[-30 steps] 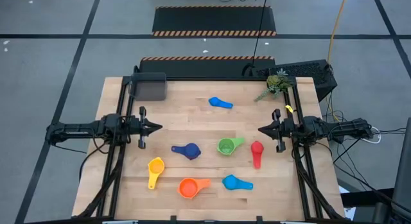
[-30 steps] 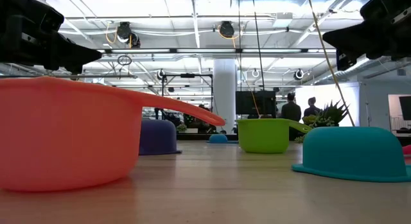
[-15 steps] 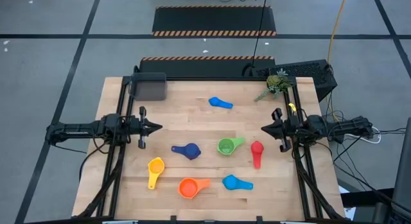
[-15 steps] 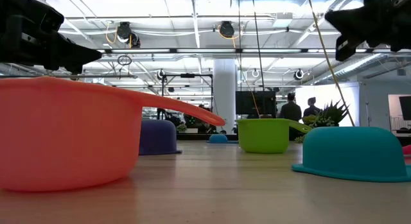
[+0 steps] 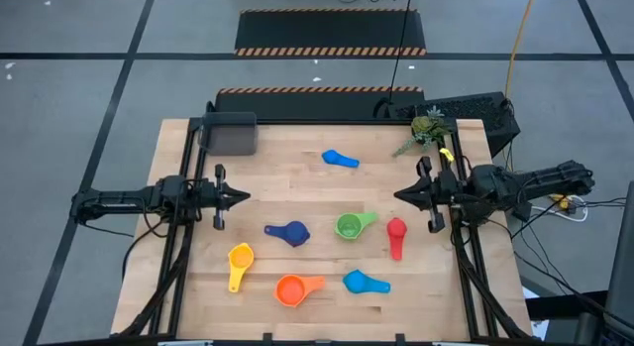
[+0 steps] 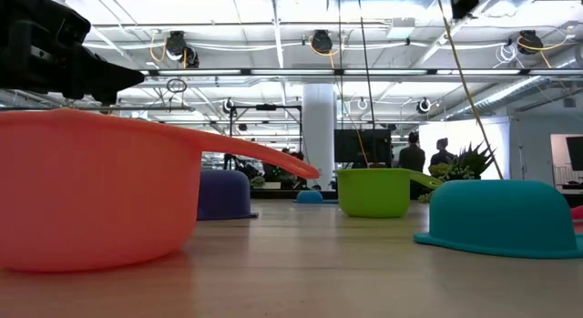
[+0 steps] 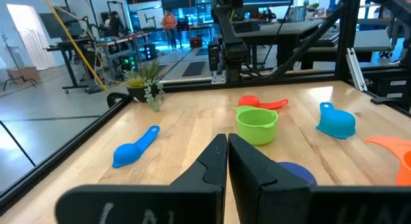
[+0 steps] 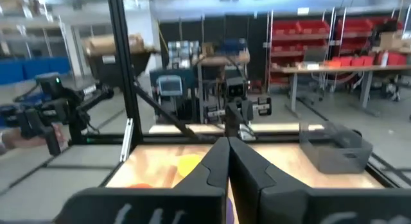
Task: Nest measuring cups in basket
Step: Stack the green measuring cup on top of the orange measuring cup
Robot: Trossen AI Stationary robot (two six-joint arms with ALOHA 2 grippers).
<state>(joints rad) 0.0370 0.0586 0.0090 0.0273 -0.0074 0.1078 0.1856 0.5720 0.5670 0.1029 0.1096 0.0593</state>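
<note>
Grey and tucked in the table's far left corner, the basket (image 5: 229,134) shows whole from above, where the left gripper (image 5: 243,197) hovers with jaws pinched together at the left edge and the cups lie spread: yellow cup (image 5: 239,259), dark blue cup (image 5: 289,232), orange cup (image 5: 294,288), two light blue cups (image 5: 339,159) (image 5: 363,282), green cup (image 5: 351,225), red cup (image 5: 396,233). Level with the tabletop, only the orange cup (image 6: 100,186), dark blue, green and a light blue one loom, no basket. At the right edge the right gripper (image 5: 400,196) hangs closed and empty.

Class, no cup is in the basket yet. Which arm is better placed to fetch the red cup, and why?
Probably the right. The right gripper hangs just beside the red cup, while the left gripper waits across the table, nearer the dark blue cup.
</note>
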